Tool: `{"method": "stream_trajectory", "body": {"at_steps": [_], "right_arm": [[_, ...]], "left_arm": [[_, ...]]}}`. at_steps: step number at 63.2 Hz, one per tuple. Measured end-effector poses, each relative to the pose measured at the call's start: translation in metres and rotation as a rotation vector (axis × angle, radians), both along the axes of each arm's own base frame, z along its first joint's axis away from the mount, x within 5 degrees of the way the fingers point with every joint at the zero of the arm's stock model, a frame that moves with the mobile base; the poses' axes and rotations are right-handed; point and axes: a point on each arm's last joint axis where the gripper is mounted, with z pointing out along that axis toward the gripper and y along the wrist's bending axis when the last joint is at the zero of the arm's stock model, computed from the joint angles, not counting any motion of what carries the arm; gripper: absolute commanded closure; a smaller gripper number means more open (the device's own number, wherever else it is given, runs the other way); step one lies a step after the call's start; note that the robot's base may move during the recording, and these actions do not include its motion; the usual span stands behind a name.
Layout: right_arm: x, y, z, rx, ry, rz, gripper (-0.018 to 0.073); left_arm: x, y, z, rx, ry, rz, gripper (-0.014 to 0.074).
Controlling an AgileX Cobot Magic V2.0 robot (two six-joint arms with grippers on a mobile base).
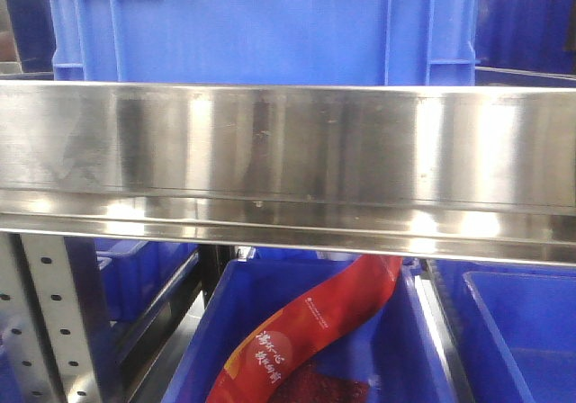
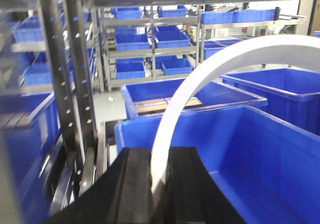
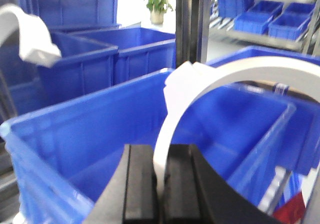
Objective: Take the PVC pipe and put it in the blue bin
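Observation:
In the left wrist view my left gripper is shut on a white curved PVC pipe, which arcs up and to the right above a large blue bin. In the right wrist view my right gripper is shut on a white curved PVC pipe, which arcs up and right over an open blue bin. Another white pipe end shows at the upper left; I cannot tell whether it is the same pipe. Neither gripper nor any pipe shows in the front view.
The front view is filled by a steel shelf beam, with a blue bin above and a blue bin holding a red packet below. Perforated rack posts stand at the left, with more blue bins around.

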Motion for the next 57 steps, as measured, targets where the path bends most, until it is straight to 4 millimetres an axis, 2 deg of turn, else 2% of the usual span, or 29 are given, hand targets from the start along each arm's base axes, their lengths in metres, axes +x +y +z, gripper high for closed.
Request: {"method": "stream_trajectory", "body": {"at_steps": [27,45,57], "right_arm": [[0.036,0.023,-0.017,-0.016,0.007,0.024,0.0728],[0.049,0.023,-0.02,-0.002,-0.014,-0.026,0.0728],[0.065,0.026,-0.026,-0.009,0.011,-0.028,0.0728]], "left_arm": [[0.022,-0.033,-0.012,0.034,-0.084,-0.084,0.0707],[0.039,-0.043,-0.01,0.029,-0.11,-0.095,0.0707],[0.051,-0.05,-0.01,0.028,-0.112,-0.098,0.0707]]}}
